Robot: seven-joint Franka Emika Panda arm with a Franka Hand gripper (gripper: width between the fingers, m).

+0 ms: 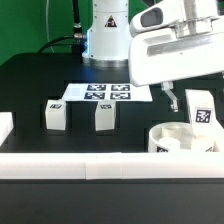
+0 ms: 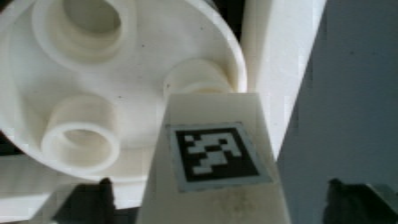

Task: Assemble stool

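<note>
Releasing tagged leg | fingers either side | over seat

White glossy arm, black cable at base; boxy white end effector, dark fingertips

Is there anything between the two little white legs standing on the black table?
No. In the exterior view, the left leg and the middle leg stand apart, with only bare black table between them. The marker board lies farther back.
</note>
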